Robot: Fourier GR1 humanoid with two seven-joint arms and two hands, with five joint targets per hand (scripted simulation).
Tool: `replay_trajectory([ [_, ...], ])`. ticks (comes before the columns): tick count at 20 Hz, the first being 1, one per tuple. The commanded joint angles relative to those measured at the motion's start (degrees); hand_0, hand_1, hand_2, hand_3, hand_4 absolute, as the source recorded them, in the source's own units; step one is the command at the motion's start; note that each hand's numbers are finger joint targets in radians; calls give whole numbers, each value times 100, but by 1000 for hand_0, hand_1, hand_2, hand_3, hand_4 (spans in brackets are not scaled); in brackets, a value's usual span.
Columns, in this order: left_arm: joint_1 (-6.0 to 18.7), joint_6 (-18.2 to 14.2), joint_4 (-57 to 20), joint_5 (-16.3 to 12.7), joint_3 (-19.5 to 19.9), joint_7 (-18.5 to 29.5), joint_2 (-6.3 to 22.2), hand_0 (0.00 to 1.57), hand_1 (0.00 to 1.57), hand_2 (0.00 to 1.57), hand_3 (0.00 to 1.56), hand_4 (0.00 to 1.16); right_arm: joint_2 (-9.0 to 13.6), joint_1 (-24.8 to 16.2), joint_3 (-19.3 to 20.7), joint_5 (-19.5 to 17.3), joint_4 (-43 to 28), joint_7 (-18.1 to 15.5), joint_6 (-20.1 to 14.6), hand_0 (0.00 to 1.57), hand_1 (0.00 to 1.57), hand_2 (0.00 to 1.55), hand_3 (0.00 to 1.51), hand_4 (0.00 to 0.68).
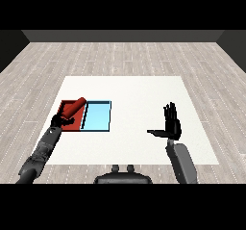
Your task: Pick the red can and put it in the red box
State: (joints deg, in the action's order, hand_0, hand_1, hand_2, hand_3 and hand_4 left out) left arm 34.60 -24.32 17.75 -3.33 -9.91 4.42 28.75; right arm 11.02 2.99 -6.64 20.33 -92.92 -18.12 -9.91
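A white table (144,94) stands on a pale wood floor (120,56) with dark walls (120,35) behind. The red tray (66,126) and the light blue tray (96,118) lie side by side. The left hand (57,121) is curled round the red can (74,109), tilted over the red tray. The right hand (172,123) is up with fingers straight.

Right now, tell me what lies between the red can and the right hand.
The blue tray, then bare white table, in the head view. The red can sits over the red tray; the right hand is open.
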Motion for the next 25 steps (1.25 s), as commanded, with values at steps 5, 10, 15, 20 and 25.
replay_trajectory([
  [5, 437, 1058, -1243, 526, -374, -73, -79, 0, 0, 0, 0, 197, -147, 192, 81, 46, 398, -222, 125, 0, 0, 0, 0, 0],
  [10, 647, 821, -1163, -88, 369, 508, 110, 0, 0, 0, 0, 0, -56, 216, 195, 50, 487, -349, 278, 0, 0, 0, 0, 0],
  [15, 459, 1549, 86, -1348, 1535, 2379, -178, 1022, 1022, 959, 0, 0, -173, 188, 106, 153, 404, -414, 386, 0, 0, 0, 0, 0],
  [20, 361, 2806, 1030, -2355, 2235, 3514, -947, 0, 0, 0, 0, 0, 74, 54, 160, 130, 323, -425, 566, 0, 0, 0, 0, 0],
  [25, -440, 3182, 2290, -2229, 1668, 4010, -1709, 0, 0, 0, 0, 0, 128, -153, 0, -95, 308, -580, 659, 0, 0, 0, 0, 0],
])
